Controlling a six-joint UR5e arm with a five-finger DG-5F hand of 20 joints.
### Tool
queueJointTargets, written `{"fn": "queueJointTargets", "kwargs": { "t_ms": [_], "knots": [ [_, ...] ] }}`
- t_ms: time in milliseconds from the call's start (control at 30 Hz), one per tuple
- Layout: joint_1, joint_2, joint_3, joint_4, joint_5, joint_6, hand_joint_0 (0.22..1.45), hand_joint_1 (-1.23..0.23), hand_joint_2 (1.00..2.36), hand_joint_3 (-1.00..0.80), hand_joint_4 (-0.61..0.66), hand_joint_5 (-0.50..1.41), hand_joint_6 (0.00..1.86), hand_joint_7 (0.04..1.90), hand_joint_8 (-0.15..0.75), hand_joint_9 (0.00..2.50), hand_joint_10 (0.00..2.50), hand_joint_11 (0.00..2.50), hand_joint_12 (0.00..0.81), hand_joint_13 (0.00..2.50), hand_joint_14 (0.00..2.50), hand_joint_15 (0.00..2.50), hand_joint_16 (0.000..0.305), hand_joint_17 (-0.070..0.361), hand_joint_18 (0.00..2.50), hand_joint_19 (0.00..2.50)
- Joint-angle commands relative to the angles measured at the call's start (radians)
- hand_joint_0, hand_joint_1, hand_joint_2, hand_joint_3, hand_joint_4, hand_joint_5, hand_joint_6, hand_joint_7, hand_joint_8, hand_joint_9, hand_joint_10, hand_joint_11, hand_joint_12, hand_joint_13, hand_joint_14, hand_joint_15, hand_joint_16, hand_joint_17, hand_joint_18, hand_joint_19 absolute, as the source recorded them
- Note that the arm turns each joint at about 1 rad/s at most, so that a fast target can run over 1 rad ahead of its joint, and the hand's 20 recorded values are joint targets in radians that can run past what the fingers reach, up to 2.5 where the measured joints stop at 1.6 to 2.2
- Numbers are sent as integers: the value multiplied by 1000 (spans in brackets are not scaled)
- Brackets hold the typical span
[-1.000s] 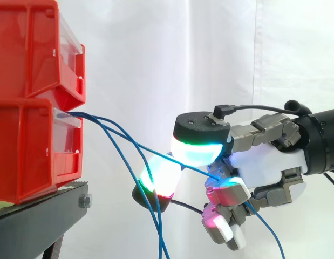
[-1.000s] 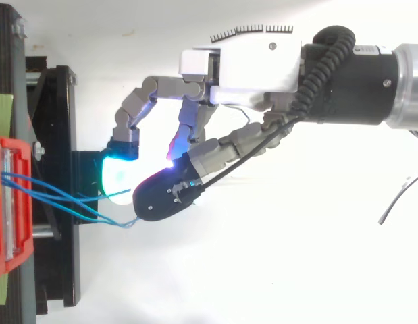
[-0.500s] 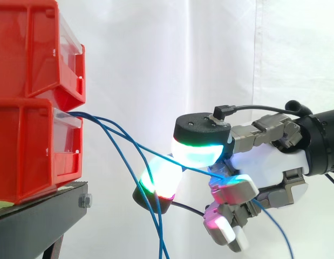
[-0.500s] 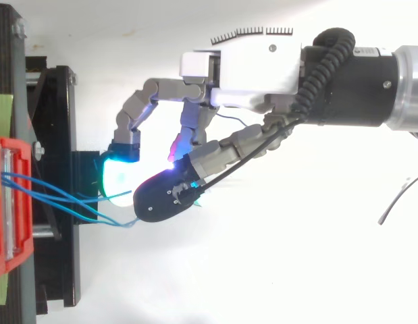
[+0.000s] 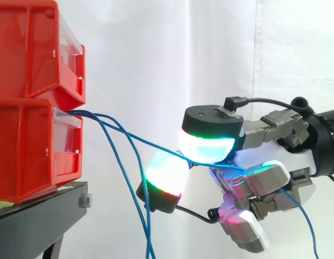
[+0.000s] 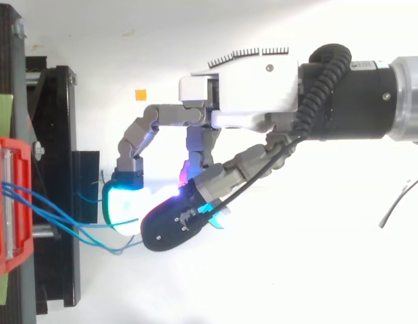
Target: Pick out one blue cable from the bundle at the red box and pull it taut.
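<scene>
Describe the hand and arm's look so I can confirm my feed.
The hand has a white palm housing with black tick marks, grey segmented fingers and thick black-backed pads glowing white-cyan with green or magenta edges. The arm is black, then silver.

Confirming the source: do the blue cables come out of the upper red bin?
No, the blue cables emerge from the lower red bin.
</scene>
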Motion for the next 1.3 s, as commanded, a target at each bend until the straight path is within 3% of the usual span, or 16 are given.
{"fn": "queueJointTargets", "kwargs": {
  "t_ms": [0, 667, 1267],
  "knots": [
    [-1, 0, 0, 2, -20, 8, 580, -743, 1010, -136, -24, -52, 920, 781, 332, 1609, 31, 884, 399, 1229, 21, 603, 65, 145, 1109, 679],
    [-10, 0, -8, 9, -40, 25, 568, -648, 1000, -159, -24, -51, 919, 788, 352, 1591, 29, 873, 427, 1196, 18, 614, 70, 157, 1013, 695],
    [-12, 0, -11, 11, -40, 27, 554, -504, 1014, -315, 8, -75, 923, 795, 294, 1516, 33, 933, 373, 1120, 23, 657, 54, 121, 879, 763]
  ]
}}
